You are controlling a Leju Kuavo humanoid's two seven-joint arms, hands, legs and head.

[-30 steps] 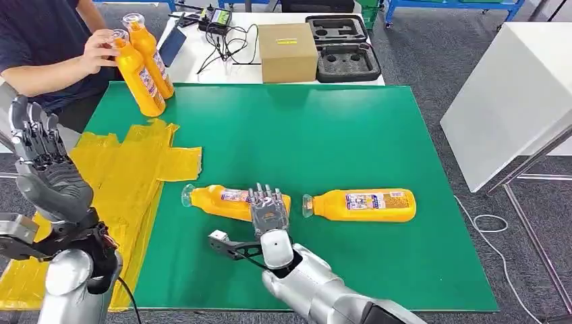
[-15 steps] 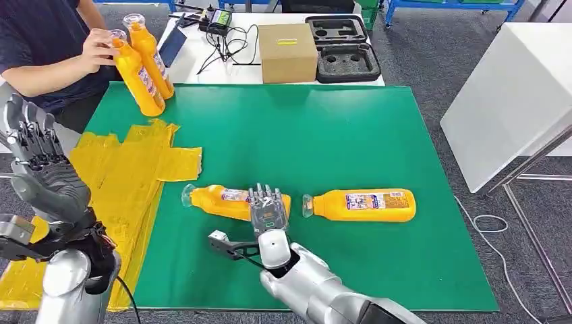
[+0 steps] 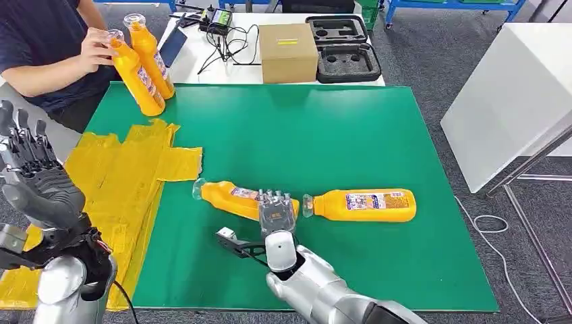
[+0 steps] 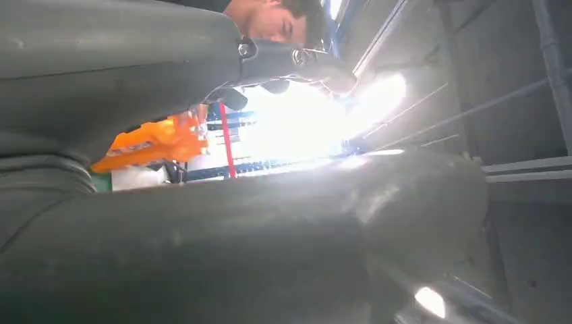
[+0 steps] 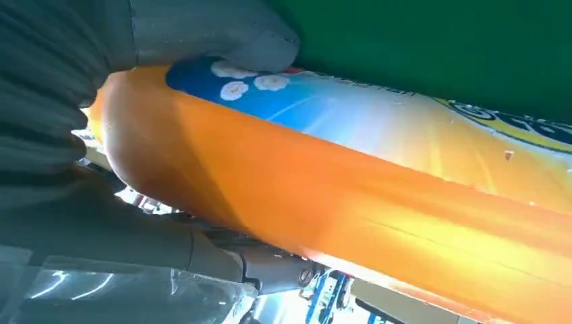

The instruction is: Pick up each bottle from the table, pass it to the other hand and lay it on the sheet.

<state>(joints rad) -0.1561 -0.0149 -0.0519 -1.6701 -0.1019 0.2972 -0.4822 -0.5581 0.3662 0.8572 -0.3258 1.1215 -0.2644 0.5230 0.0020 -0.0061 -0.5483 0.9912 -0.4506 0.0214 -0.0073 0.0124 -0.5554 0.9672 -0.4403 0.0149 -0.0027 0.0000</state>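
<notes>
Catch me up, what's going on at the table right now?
The right hand grips the nearer orange bottle on the green mat, another bottle lying beside it. The left hand is raised, empty, above the yellow sheet. A person holds two standing bottles at the far corner.

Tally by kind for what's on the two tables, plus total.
Orange bottles: 4, one gripped by the right hand, one lying beside it, two with the person
Yellow sheet: 1
Cardboard box: 1
Black foam trays: 2
Device with cables: 1
Dark blue flat object: 1
Total: 10
</notes>
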